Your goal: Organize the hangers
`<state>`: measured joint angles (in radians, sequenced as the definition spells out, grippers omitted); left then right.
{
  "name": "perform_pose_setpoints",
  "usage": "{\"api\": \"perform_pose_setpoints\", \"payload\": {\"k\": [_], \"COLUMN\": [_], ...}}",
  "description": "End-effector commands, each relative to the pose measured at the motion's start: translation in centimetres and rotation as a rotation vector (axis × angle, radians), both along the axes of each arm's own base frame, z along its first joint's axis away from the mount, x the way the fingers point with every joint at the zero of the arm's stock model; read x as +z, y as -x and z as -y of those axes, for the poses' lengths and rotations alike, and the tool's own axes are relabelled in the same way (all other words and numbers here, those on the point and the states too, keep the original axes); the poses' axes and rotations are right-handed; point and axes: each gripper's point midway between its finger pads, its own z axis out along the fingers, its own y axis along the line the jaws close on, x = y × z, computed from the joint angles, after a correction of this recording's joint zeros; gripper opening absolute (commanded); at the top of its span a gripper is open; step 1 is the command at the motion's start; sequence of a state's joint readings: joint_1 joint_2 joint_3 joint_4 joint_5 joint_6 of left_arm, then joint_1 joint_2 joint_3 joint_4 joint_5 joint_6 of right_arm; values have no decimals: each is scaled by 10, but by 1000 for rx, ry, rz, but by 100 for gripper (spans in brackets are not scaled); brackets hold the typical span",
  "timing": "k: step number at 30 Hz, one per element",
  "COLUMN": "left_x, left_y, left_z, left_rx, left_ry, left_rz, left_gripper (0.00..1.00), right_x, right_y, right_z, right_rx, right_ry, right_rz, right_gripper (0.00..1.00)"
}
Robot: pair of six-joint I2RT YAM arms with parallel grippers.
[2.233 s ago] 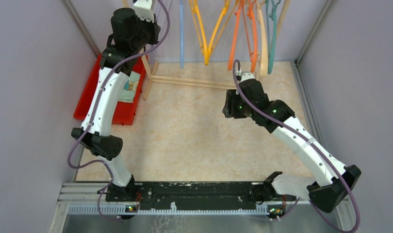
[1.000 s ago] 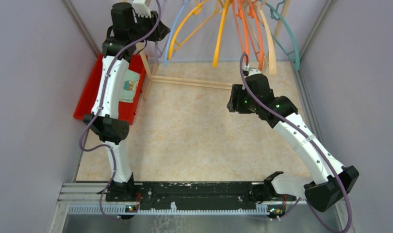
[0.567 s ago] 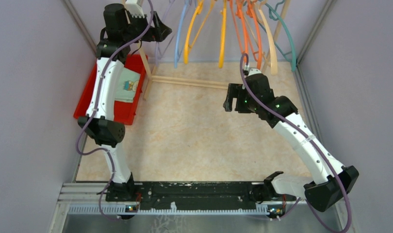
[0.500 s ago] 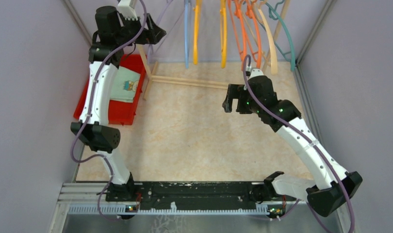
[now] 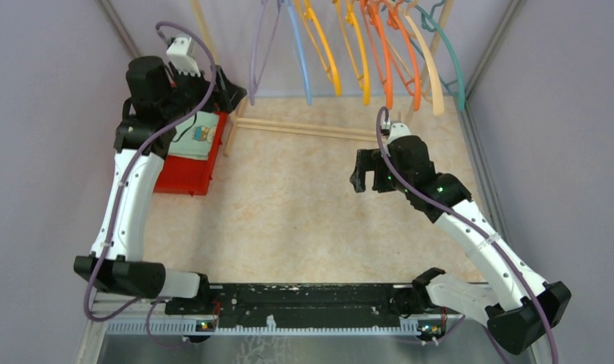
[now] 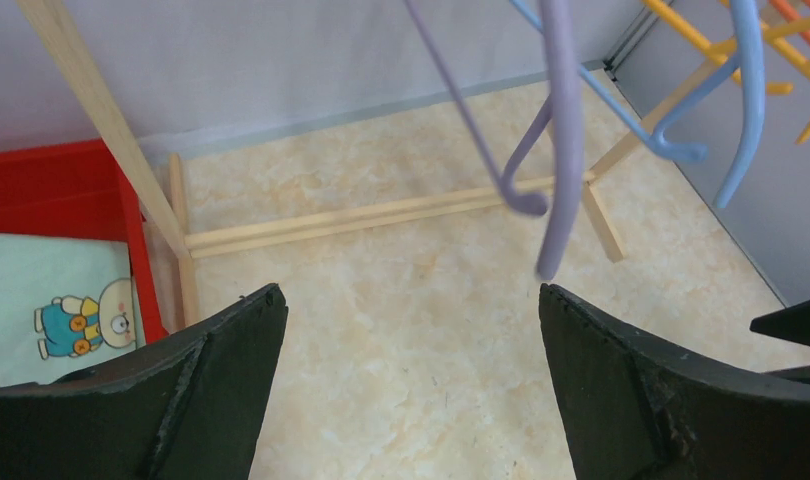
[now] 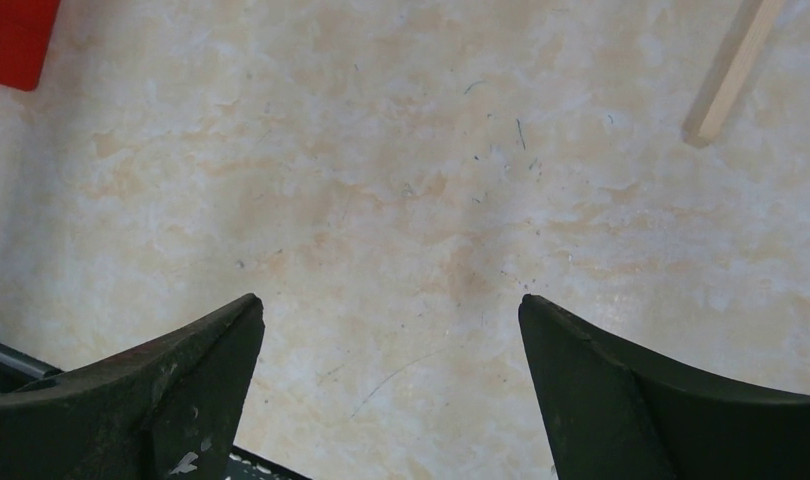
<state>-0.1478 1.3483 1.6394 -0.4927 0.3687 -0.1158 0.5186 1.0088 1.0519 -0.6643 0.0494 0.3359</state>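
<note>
Several hangers dangle in a row from the rack at the back: lavender [image 5: 252, 53], light blue [image 5: 300, 57], yellow [image 5: 328, 57], orange [image 5: 385, 64], peach [image 5: 434, 80] and teal [image 5: 457, 72]. My left gripper [image 5: 232, 95] is open and empty, just left of and below the lavender hanger. The left wrist view shows the lavender hanger [image 6: 561, 150] and a light blue hanger [image 6: 746, 100] hanging ahead of the open left gripper [image 6: 409, 290]. My right gripper [image 5: 359, 171] is open over bare floor, below the orange hangers. Only floor lies between the right gripper's [image 7: 389, 298] fingers.
The pale wooden rack has a base rail [image 5: 311, 129] across the back and a slanted leg [image 6: 101, 130]. A red tray [image 5: 184, 174] holding a printed cloth [image 5: 199, 135] sits at the left, under my left arm. Grey walls close in both sides.
Both grippers have opened wide. My left arm has dropped down and back from the rack's top toward the red tray. The hangers have swung, and the right gripper has shifted slightly nearer.
</note>
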Motion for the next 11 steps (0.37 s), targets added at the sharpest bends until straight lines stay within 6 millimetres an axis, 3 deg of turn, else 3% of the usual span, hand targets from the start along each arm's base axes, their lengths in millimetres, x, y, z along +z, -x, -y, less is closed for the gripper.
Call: {"api": "perform_pose_setpoints", "payload": {"k": [1,11], "left_x": [-24,-104], "left_y": [22,52], "left_z": [-6,-19], "left_rx": [13,79], "left_ry": [8,-8], "left_rz": [-29,-159], "left_gripper": [100,100], "right_x": [14,-3], "right_y": [-12,-10], "right_z": [9,27], "right_rx": [-82,-123], "right_ry": [-30,54], "right_rz": [89,87], "right_gripper": [99,99]}}
